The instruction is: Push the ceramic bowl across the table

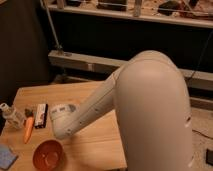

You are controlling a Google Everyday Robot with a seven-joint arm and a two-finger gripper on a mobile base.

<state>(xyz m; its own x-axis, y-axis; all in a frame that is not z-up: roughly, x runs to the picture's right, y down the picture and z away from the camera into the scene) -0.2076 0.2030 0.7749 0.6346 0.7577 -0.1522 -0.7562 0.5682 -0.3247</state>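
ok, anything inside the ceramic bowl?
Only a pale patch at the inner bottom of the ceramic bowl; no contents seen. The gripper is hidden behind the end of the arm, just beyond the bowl.
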